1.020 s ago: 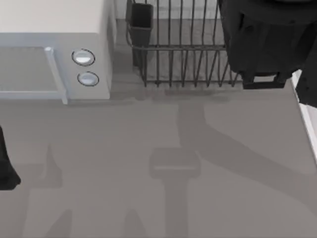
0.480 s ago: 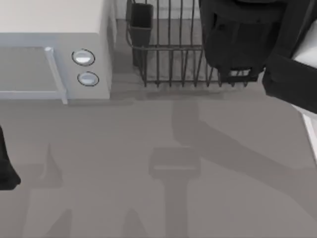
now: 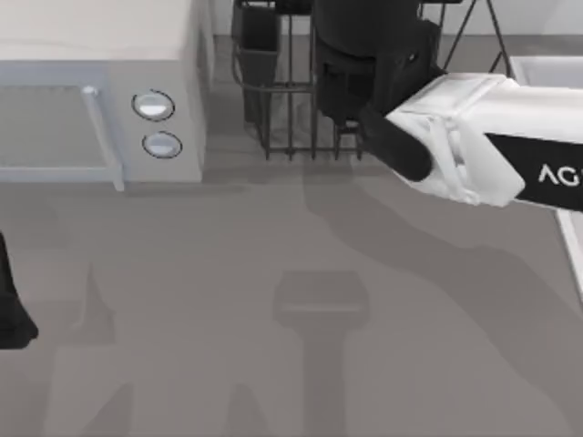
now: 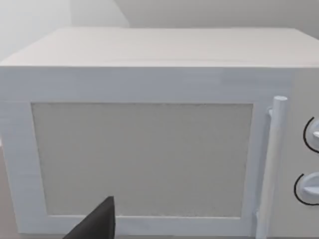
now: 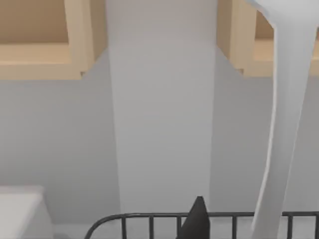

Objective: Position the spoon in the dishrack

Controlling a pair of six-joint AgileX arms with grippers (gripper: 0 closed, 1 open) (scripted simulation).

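The dishrack (image 3: 290, 123), a dark wire basket, stands at the table's back centre, with its dark utensil cup (image 3: 258, 41) at the left corner. My right arm's black wrist (image 3: 364, 55) hangs over the rack's middle and hides the bars beneath it. In the right wrist view the white spoon (image 5: 285, 119) rises long and slim in front of the camera, with my right gripper (image 5: 228, 230) shut on its lower end. One dark fingertip (image 5: 197, 219) pokes up above the rack's curved rim (image 5: 149, 218). My left gripper (image 4: 97, 225) is parked at the table's left edge, facing the microwave.
A white microwave (image 3: 100, 91) with two round knobs (image 3: 155, 106) stands at the back left, close beside the rack. A white wall and pale cabinets (image 5: 45, 45) rise behind the rack. Bare grey tabletop (image 3: 301, 346) fills the front half.
My right arm has swung left across the dishrack, from its right end to its middle. Its white forearm has come into the top view. The left arm has not moved.
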